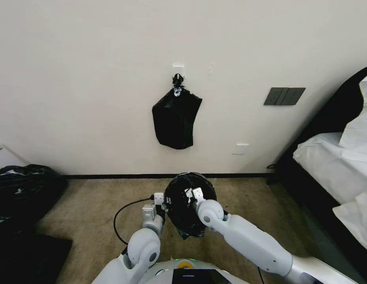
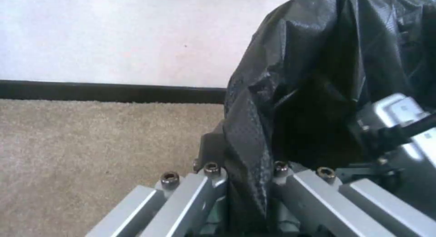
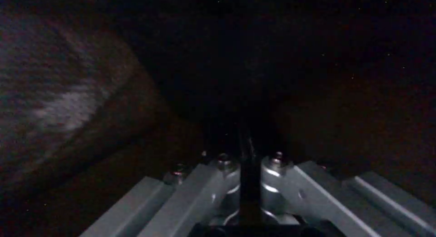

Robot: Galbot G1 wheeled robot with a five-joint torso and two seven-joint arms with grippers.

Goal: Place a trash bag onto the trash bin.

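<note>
Both grippers hold the trash bag low before the robot over the carpet: the left gripper at its 9 o'clock edge and the right gripper down inside its open mouth, each with jaws closed narrowly on a fold of film. The bag looks hollow, with its mouth facing up. I cannot make out the bin beneath, so seating remains unconfirmed.
</note>
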